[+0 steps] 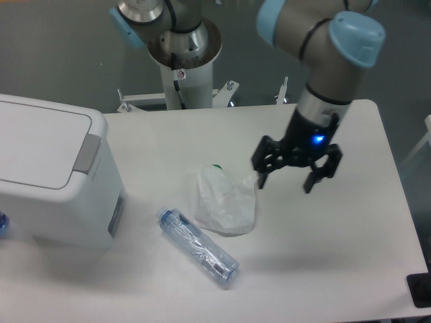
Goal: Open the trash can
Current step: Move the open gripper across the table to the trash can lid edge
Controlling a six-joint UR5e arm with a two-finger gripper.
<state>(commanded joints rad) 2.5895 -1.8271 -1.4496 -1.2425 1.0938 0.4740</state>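
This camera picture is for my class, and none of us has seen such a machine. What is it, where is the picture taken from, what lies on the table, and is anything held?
It is a robot arm, seen by one fixed camera looking down from above the white table. At its end is a two-fingered claw, open and holding nothing. On the table stand a big white trash can with its lid shut, and lie a thin plastic bag and a clear bottle on its side.

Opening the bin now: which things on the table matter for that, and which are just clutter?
For the job: trash can, lid shut; its grey push tab; gripper, open, above the table.

Lying about: plastic bag; clear bottle.
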